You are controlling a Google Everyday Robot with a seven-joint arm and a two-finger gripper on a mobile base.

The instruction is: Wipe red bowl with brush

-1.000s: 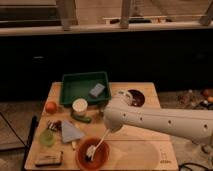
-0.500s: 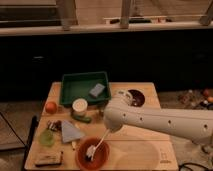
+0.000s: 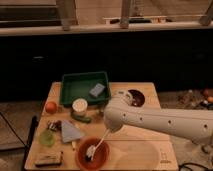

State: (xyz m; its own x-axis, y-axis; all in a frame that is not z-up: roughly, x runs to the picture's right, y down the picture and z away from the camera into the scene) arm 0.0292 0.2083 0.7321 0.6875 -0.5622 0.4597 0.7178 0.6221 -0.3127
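Nothing has visibly moved over the last second: the white arm (image 3: 160, 120) reaches in from the right exactly as before, and the brush (image 3: 97, 147) slants down into the red bowl (image 3: 92, 152) at the same angle. At the arm's left end, the hand (image 3: 111, 126) hangs above the bowl's upper right rim, with the brush's white handle running up into it; whether its fingers are apart or together I cannot tell, because the arm's bulk covers them. The dark bristle head rests inside the bowl, left of its middle. That bowl sits at the front of the wooden surface (image 3: 140, 150). Behind it lie a green tray (image 3: 84, 87), a white cup (image 3: 79, 106) and an orange (image 3: 50, 107).
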